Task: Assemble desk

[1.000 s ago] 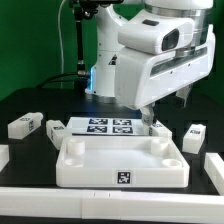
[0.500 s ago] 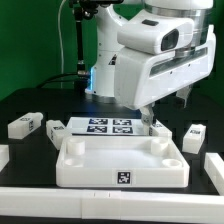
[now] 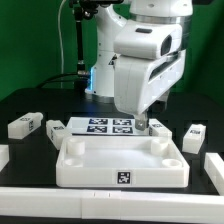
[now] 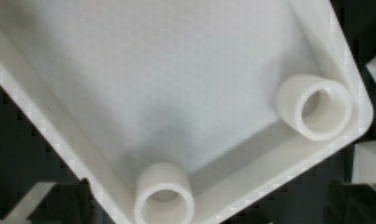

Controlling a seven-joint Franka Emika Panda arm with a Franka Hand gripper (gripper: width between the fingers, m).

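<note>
The desk tabletop (image 3: 85,172) is lying flat on the black table near the front, its long axis running from the exterior view's left to its right. Its raised rim is facing up and the tagged edge (image 3: 124,178) is facing the camera. It is showing as a white slab with round corner sockets (image 4: 318,105). The gripper (image 3: 143,123) is hanging over its front right corner, jaws spread wide and gripping nothing. Loose legs (image 3: 25,125) are lying to either side.

Black table (image 3: 30,100) carries tabletop slab (image 3: 122,160), loose legs (image 3: 24,125), marker board (image 3: 105,126).
</note>
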